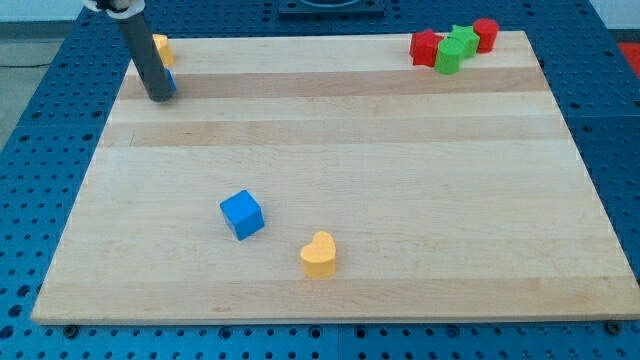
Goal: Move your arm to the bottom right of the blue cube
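Now my tip (158,97) at far-left corner of bench (420,200); bare rod end effector, nothing pinched. Blue cube (242,214) well apart, nearer and rightward; target spot between cube and yellow heart (319,254).

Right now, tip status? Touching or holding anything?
My tip: no gripper, holds nothing; at the wooden board's top-left corner, against a partly hidden blue block beside a yellow block. Far from the blue cube.

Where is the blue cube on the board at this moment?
The blue cube lies in the view's lower left-centre of the wooden board, with the yellow heart block just to its lower right, apart from it.
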